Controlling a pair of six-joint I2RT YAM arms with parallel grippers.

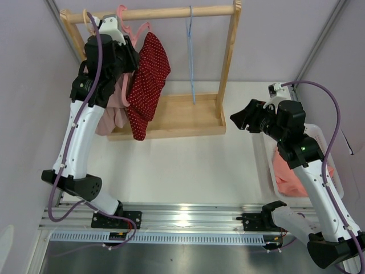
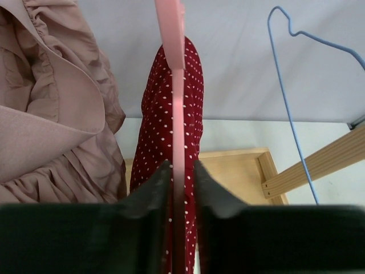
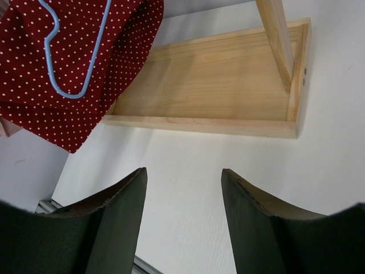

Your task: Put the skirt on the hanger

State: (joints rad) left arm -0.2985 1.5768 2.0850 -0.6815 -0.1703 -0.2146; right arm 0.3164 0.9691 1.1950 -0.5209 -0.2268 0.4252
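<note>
Left wrist: left gripper [image 2: 182, 171] high at rack [image 2: 308, 169], jaws narrow around pink hanger [image 2: 171, 34].

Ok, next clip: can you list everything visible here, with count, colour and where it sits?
wooden clothes rack with tray base: one, pale wood, far side of the table
red white-dotted skirt: one, hanging at the rack's left end
pink plastic hanger: one, at the skirt
dusty-pink ruffled garment: one, hanging left of the skirt
blue wire hanger: one, bare, on the rail right of the skirt
white bin: one, right side of the table
coral cloth: one, inside the bin
white table: one
left gripper: black, jaws either side of the pink hanger, slim gap showing
right gripper: black, open, empty, over the table
</note>
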